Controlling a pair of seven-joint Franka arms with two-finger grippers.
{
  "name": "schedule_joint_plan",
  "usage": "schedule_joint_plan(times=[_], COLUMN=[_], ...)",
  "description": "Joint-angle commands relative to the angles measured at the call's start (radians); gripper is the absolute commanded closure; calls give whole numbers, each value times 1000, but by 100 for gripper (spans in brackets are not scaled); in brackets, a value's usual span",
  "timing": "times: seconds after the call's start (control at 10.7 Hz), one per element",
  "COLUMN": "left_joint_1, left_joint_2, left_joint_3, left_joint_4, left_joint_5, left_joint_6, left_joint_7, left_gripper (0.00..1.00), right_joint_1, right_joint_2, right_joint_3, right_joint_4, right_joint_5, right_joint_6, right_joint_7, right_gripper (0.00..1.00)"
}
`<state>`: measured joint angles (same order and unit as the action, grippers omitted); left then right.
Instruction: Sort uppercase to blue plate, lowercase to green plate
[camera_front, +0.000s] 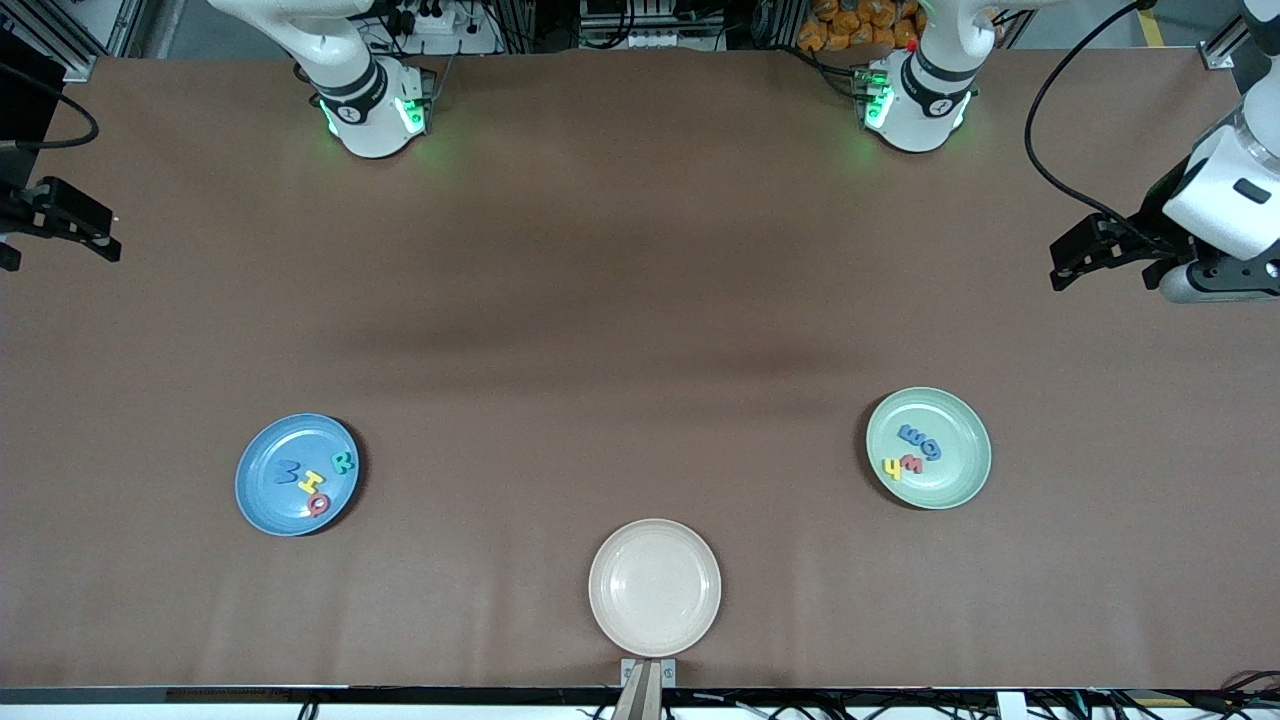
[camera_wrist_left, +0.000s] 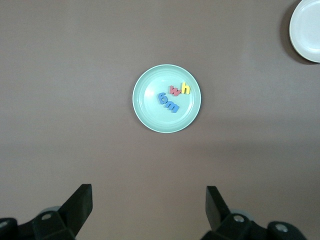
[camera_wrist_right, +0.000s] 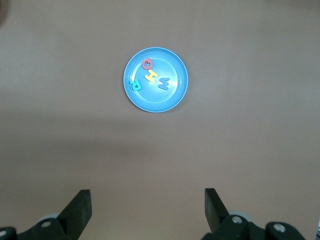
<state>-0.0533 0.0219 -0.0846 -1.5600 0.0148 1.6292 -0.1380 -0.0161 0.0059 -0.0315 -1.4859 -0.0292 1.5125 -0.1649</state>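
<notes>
- The left tool (camera_wrist_left: 147, 207) hangs in the air over bare brown surface (camera_front: 640, 300) at the left arm's end, its two fingers spread wide with nothing between them.
- Seen from the left tool, the green plate (camera_wrist_left: 145, 110) lies on the surface ahead of its fingertips, well apart from them.
- In the green plate sit four lowercase letters in a close cluster: a blue g (camera_wrist_left: 163, 98), a blue m (camera_wrist_left: 172, 106), a red m/w (camera_wrist_left: 175, 90) and a yellow h (camera_wrist_left: 185, 89).
- The right tool (camera_wrist_right: 147, 207) hangs over the surface at the right arm's end, its fingers likewise spread and holding nothing.
- Ahead of the right tool, well apart from its fingertips, lies the blue plate (camera_wrist_right: 150, 100).
- In the blue plate sit four capitals: a red Q (camera_wrist_right: 147, 63), a yellow H (camera_wrist_right: 150, 76), a blue M (camera_wrist_right: 163, 83) and a teal R (camera_wrist_right: 135, 84).
- A cream plate (camera_front: 655, 630) lies on the surface between the two coloured plates and nearer the front camera, far from both tools.
</notes>
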Motion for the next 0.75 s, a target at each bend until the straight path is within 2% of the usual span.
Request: schedule_joint_plan(times=[0.0, 0.65], left_joint_1=[0, -3], left_joint_2=[-8, -25], left_joint_3=[2, -15], left_joint_4=[23, 47], left_joint_5=[16, 5], left_joint_6=[-3, -42], left_joint_7=[6, 14], left_gripper=[0, 0], right_joint_1=[-27, -28], right_joint_2=[-7, -9], right_joint_3=[7, -1], right_joint_4=[7, 6], right_joint_5=[64, 49], right_joint_6=[6, -11], right_joint_7=[74, 77], right_gripper=[0, 0])
